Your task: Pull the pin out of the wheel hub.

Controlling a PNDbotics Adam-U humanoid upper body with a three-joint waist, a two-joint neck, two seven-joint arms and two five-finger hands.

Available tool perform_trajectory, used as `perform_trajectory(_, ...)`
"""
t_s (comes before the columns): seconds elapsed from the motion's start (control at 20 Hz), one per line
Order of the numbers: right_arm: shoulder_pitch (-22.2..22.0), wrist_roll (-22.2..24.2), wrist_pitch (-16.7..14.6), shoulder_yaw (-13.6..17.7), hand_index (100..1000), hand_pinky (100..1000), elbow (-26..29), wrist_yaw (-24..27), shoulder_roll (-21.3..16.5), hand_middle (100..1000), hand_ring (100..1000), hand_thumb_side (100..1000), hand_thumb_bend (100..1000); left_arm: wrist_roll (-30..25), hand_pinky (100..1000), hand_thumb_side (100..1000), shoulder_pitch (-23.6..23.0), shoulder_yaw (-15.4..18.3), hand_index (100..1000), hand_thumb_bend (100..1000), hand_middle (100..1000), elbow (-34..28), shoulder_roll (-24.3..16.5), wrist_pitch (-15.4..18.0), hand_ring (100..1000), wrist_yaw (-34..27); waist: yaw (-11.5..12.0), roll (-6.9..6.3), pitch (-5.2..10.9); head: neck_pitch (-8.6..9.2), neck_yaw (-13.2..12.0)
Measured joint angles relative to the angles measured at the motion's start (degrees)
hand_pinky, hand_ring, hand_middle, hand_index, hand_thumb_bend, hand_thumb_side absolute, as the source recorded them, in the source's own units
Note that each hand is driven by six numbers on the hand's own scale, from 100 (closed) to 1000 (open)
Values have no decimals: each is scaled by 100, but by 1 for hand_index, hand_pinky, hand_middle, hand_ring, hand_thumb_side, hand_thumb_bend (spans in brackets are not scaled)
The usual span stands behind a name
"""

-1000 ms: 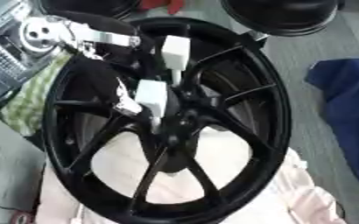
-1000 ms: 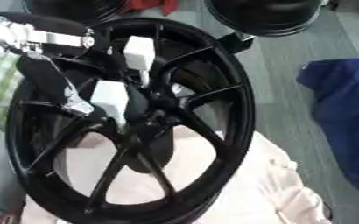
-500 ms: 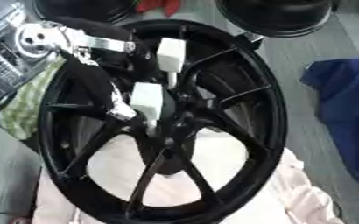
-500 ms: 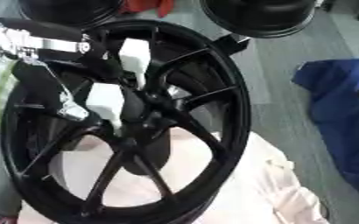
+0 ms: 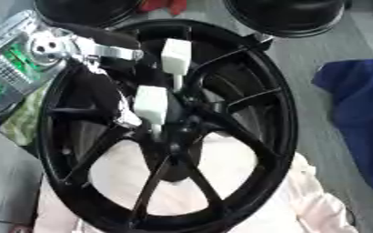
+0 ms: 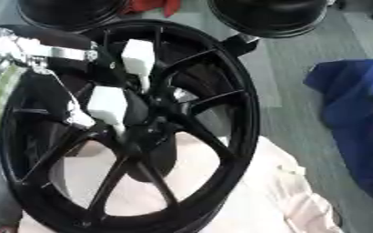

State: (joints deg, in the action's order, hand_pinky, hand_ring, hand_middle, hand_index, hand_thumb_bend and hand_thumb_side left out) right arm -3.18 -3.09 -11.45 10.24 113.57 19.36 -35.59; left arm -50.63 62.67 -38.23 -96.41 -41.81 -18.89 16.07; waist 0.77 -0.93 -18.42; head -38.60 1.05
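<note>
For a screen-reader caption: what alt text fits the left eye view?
A black wheel hub lies on a pale pink cloth, and the robot's left hand, with white-tipped fingers, reaches from the upper left over the spokes to its centre. A blue cloth lies at the right.
</note>
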Motion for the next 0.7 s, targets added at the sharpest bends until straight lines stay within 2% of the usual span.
perform_trajectory(0.3, 14, 2, 47, -2, 726, 733, 0, 0, 4, 524, 613, 309, 286, -8, 806, 313, 121, -2, 808, 526, 652, 32, 136, 8, 746, -30, -8, -5, -20, 20, -18)
perform_trajectory(0.4, 15, -10, 60, -2, 725, 733, 0, 0, 8, 524, 612, 310, 286, -15, 800, 273, 134, -2, 792, 498, 631, 32, 147, 15, 734, -11, -8, -11, -31, 22, -18)
perform_trajectory(0.5, 16, -19, 69, -2, 726, 733, 0, 0, 14, 524, 613, 310, 287, -23, 790, 226, 136, -2, 770, 457, 605, 31, 147, 23, 709, 20, -8, -18, -32, 29, -18)
perform_trajectory(0.7, 17, -36, 97, -2, 726, 733, 0, 0, 55, 524, 612, 312, 289, -20, 756, 138, 138, -3, 664, 285, 490, 15, 158, 20, 604, 55, -6, -19, -34, 46, -18)
